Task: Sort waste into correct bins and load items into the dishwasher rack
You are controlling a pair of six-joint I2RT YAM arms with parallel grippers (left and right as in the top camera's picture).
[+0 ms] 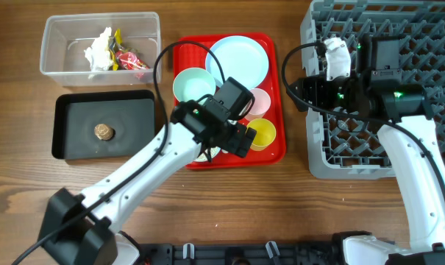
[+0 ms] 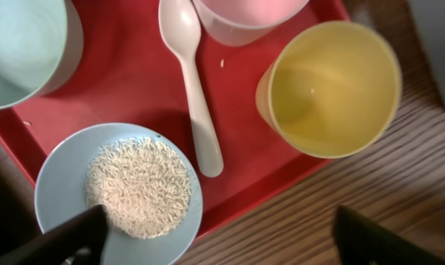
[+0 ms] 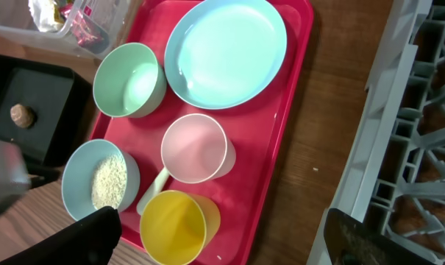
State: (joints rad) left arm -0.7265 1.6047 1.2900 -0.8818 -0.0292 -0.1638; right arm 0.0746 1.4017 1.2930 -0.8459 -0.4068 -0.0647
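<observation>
The wooden table carries everything. At the upper left of the overhead view a clear tub holds a crumpled tissue and red and yellow wrappers. Just below it, a black tray contains one small brown food piece.

At centre lies the red tray with a pale blue plate at its top and an empty pale bowl left of that. In the left wrist view, a second bowl filled with white grains sits at lower left, a white spoon lies beside it, and a yellow cup stands at right. The pink cup stands above the yellow one.

The grey rack fills the right side.

The left gripper hovers over the red tray's lower edge, jaws spread wide and empty. The right gripper, at the rack's left edge, is also spread wide with nothing between its fingers.
</observation>
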